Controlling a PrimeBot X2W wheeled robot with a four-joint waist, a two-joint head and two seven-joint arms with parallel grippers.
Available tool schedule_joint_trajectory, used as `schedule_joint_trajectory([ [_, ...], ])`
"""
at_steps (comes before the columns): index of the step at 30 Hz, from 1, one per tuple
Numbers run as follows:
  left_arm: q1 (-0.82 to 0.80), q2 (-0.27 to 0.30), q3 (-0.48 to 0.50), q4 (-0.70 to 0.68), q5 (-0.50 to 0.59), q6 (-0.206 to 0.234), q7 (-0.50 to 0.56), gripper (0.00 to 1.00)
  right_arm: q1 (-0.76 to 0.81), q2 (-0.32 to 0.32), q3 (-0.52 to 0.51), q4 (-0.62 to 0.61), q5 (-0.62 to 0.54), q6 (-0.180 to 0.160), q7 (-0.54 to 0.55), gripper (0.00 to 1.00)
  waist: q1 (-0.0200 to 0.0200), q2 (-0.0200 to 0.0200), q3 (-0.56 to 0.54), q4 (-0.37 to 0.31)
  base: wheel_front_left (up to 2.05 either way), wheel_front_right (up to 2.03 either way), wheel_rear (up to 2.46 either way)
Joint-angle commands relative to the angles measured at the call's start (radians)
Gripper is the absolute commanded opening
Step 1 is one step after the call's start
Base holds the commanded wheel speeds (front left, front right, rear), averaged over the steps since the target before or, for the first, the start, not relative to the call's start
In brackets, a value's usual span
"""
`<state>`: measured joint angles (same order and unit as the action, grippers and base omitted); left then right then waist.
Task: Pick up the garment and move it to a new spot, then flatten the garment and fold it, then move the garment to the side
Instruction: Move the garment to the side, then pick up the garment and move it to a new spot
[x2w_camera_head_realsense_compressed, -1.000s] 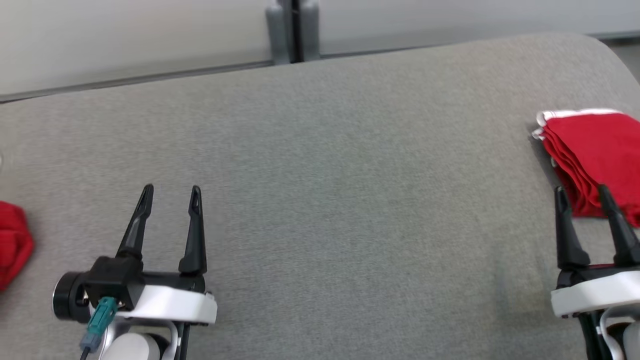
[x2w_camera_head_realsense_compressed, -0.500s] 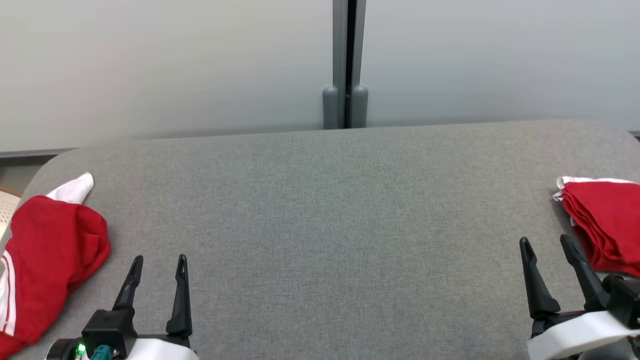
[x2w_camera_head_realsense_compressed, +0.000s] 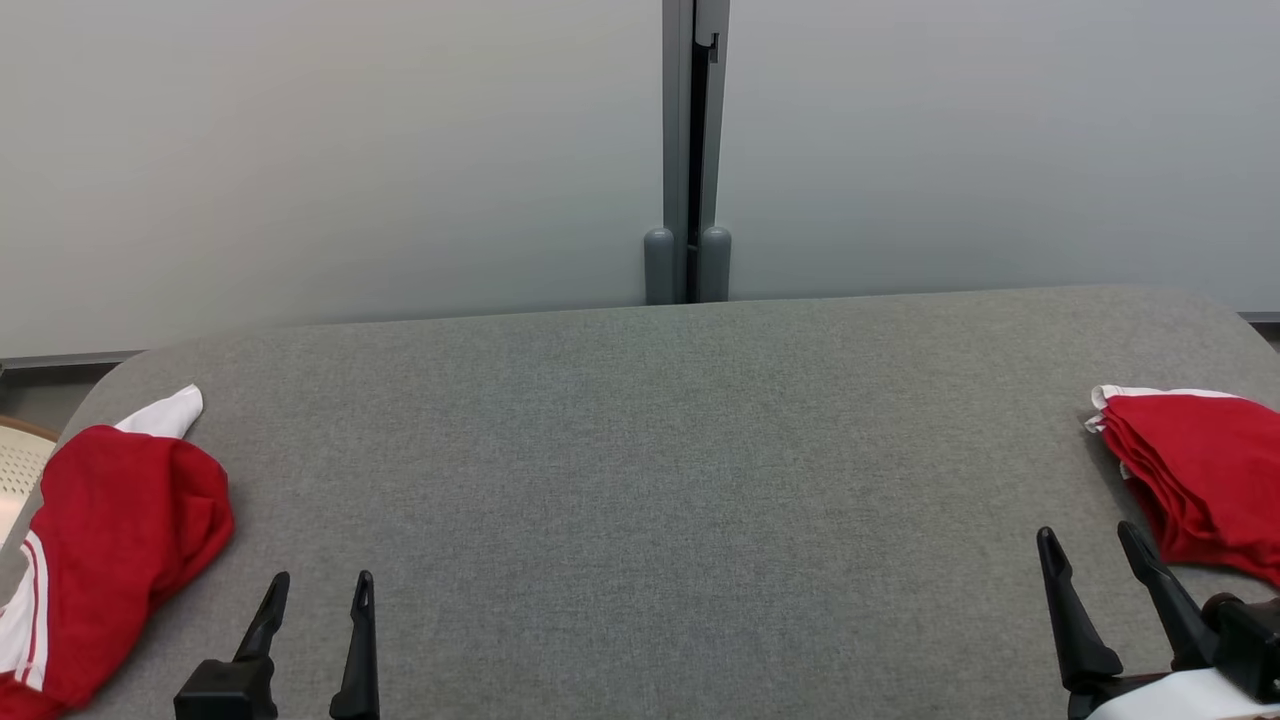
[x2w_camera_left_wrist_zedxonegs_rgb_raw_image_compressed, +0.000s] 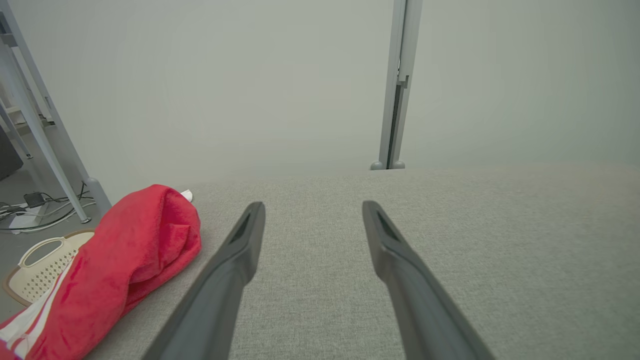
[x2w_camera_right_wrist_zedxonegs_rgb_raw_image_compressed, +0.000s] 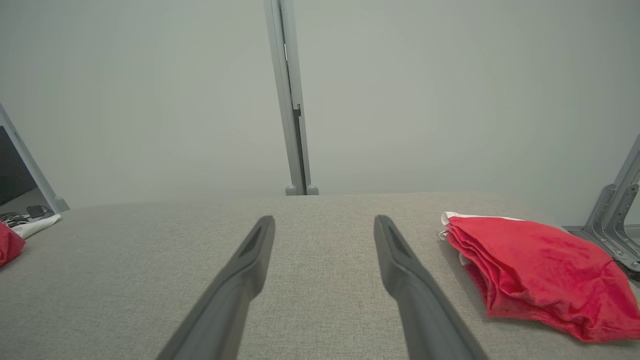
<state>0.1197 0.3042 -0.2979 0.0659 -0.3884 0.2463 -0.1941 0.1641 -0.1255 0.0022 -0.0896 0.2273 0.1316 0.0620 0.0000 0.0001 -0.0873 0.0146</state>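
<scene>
A crumpled red garment with white stripes lies at the grey table's left edge, partly hanging over it. In the left wrist view that garment is left of my left gripper, a short gap away. My left gripper is open and empty at the lower left. A folded red garment with white trim rests at the table's right end. My right gripper is open and empty just left of it. In the right wrist view the folded garment lies right of that gripper.
A pale wall with a grey vertical post runs behind the table. A cream perforated basket sits on the floor beyond the table's left edge, near cables and metal legs. A metal bracket stands past the right end.
The head camera has tilted up, so the wall and the table's far edge show more and both grippers sit lower in view. Both grippers stay open; neither garment has visibly moved.
</scene>
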Motion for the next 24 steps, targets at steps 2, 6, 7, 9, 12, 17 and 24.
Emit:
schedule_joint_trajectory([
  [2, 0.012, 0.009, 0.000, 0.001, -0.005, -0.003, 0.005, 1.00, 0.013, -0.001, -0.003, -0.011, -0.005, -0.002, 0.008, 1.00, 0.0000, -0.0001, -0.003, 0.000, 0.00, 0.00, 0.00],
  [6, 0.016, 0.009, -0.003, 0.000, -0.010, 0.000, 0.009, 1.00, 0.017, -0.002, -0.002, -0.016, -0.009, -0.002, 0.009, 1.00, 0.0000, -0.0001, -0.006, -0.001, 0.00, 0.00, 0.00],
  [7, 0.018, 0.008, -0.004, 0.001, -0.011, 0.001, 0.010, 1.00, 0.018, -0.002, -0.001, -0.016, -0.007, -0.002, 0.010, 1.00, 0.0000, -0.0001, -0.007, -0.001, 0.00, 0.00, 0.00],
  [9, 0.017, 0.008, -0.007, 0.002, -0.009, 0.002, 0.012, 1.00, 0.018, -0.002, -0.001, -0.013, -0.003, -0.002, 0.010, 1.00, 0.0000, -0.0001, -0.009, -0.001, 0.00, 0.00, 0.00],
  [12, 0.013, 0.011, -0.009, 0.004, -0.009, 0.006, 0.015, 1.00, 0.016, -0.003, -0.001, -0.007, -0.002, -0.002, 0.009, 1.00, 0.0000, -0.0001, -0.009, -0.002, 0.00, 0.00, 0.00],
  [17, 0.005, 0.013, -0.013, 0.007, -0.006, 0.012, 0.023, 1.00, 0.011, 0.000, 0.005, 0.001, 0.004, -0.002, 0.007, 1.00, 0.0000, -0.0001, -0.009, -0.001, 0.00, 0.00, 0.00],
  [24, -0.018, 0.009, -0.017, 0.009, -0.014, 0.007, 0.025, 1.00, 0.007, 0.005, 0.001, 0.006, 0.004, -0.002, 0.001, 1.00, 0.0000, -0.0001, -0.007, 0.019, 0.00, 0.00, 0.00],
])
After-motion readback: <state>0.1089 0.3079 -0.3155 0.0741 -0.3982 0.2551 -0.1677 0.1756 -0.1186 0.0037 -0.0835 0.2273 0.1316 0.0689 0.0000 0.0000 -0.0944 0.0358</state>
